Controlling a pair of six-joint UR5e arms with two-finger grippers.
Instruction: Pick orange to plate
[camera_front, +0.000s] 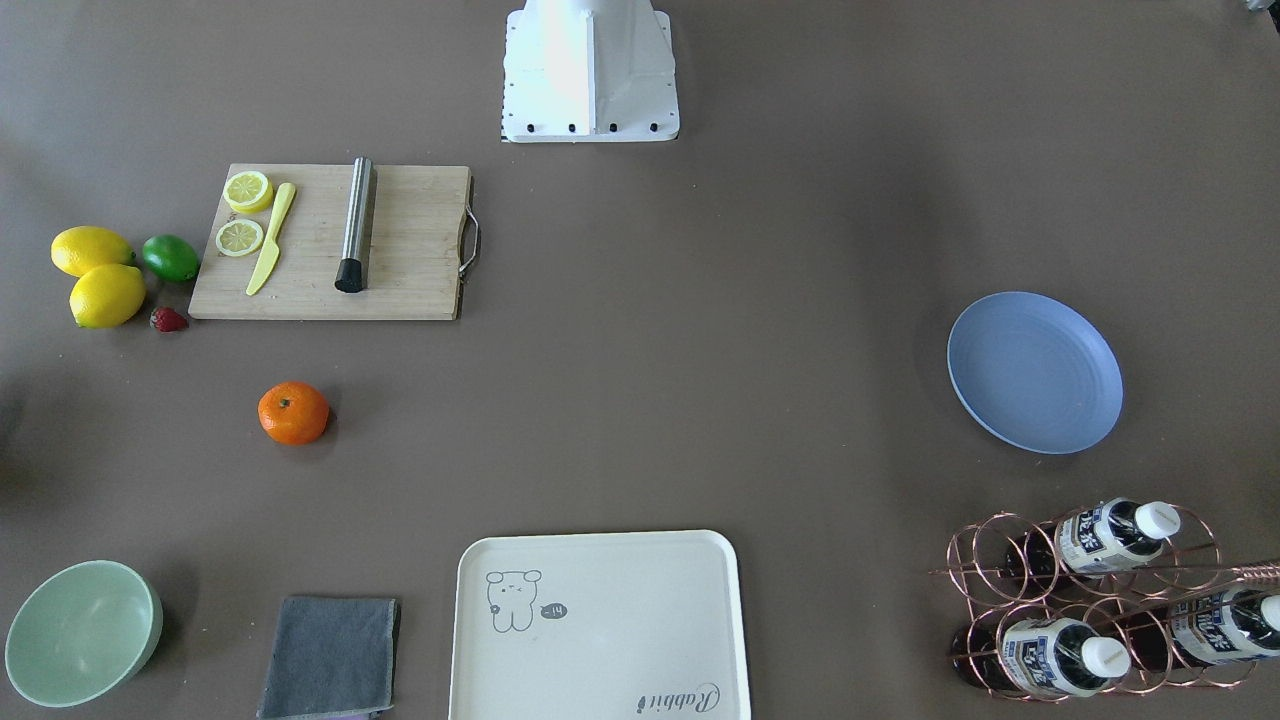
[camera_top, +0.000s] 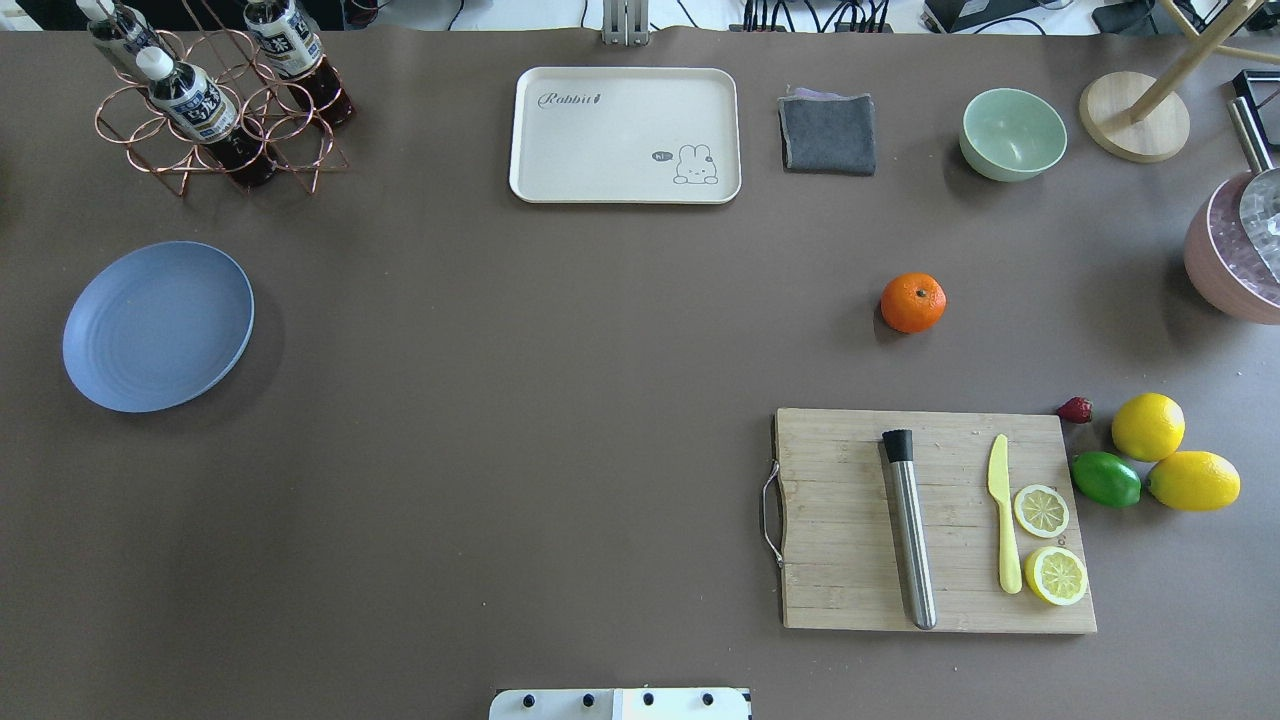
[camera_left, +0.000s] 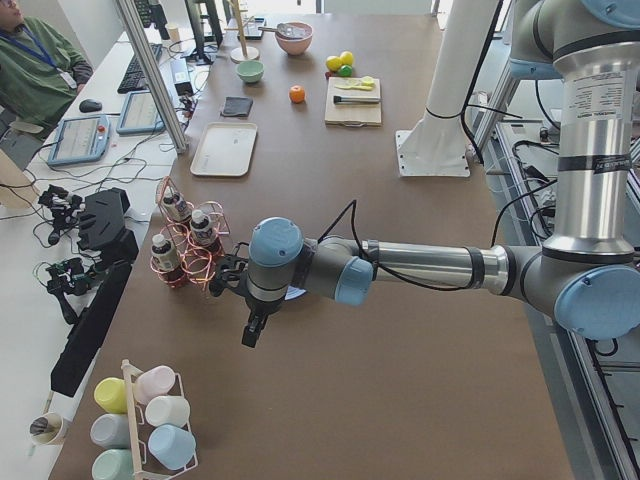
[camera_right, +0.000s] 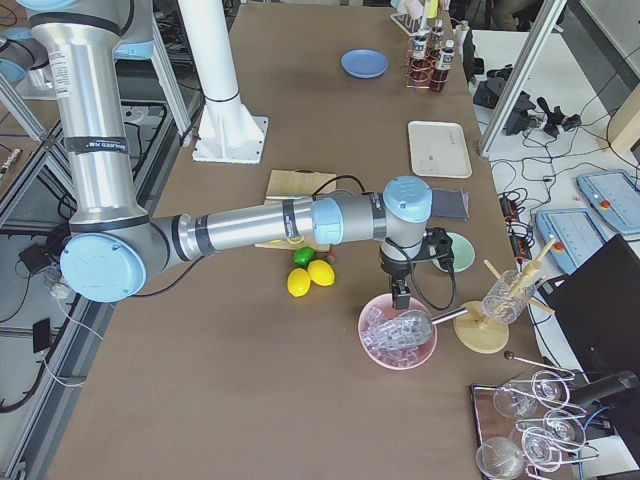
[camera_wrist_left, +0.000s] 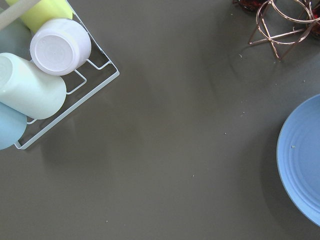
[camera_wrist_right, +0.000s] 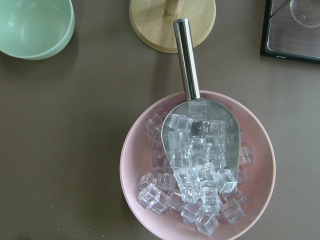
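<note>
The orange (camera_front: 293, 412) lies alone on the brown table, also in the overhead view (camera_top: 912, 302), between the cutting board and the green bowl. The periwinkle plate (camera_front: 1034, 372) sits bare at the table's opposite end (camera_top: 158, 325); its rim shows in the left wrist view (camera_wrist_left: 302, 165). No gripper shows in the front or overhead views. My left gripper (camera_left: 254, 332) hangs over the table beside the plate. Far from the orange, my right gripper (camera_right: 401, 294) hovers above a pink bowl of ice. I cannot tell whether either is open or shut.
A cutting board (camera_top: 935, 520) holds a steel muddler, a yellow knife and lemon slices. Two lemons (camera_top: 1147, 427), a lime (camera_top: 1106, 479) and a strawberry lie beside it. Also here are a cream tray (camera_top: 625, 135), grey cloth (camera_top: 827, 133), green bowl (camera_top: 1012, 134), bottle rack (camera_top: 215, 100), ice bowl (camera_wrist_right: 197, 165) and cup rack (camera_wrist_left: 45, 75).
</note>
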